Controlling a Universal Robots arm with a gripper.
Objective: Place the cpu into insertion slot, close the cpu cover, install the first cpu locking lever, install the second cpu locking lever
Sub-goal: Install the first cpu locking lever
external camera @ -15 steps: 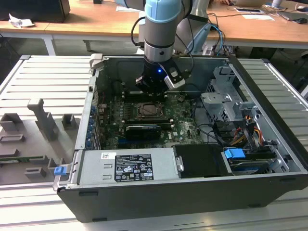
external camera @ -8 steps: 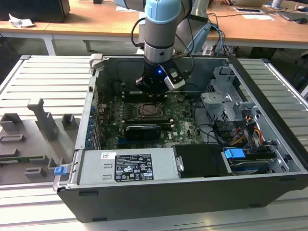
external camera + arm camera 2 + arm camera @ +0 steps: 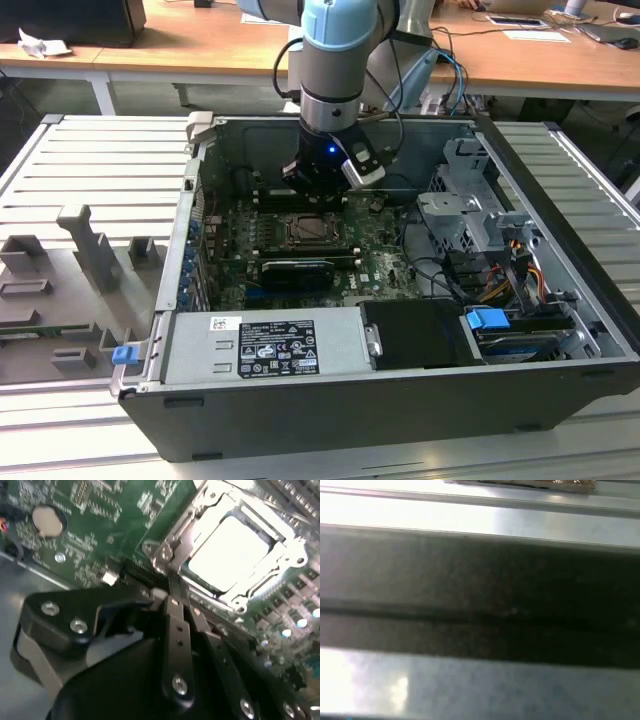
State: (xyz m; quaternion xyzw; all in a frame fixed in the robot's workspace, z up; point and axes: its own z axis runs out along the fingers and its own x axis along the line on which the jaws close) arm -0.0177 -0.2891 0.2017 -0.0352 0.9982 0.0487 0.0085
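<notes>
Grey steel computer case lies open on its side, with a green motherboard on its floor. Near the board's middle sits the insertion slot, the landmark here. The robot arm reaches down just behind that slot. In the second wrist view, the cpu lies in the slot, pale and bright, with the silvery cpu cover framing it. The gripper appears closed and empty, fingertips just beside the slot's corner. Judging by this, pressing a lever home calls for slow, steady downward pressure.
</notes>
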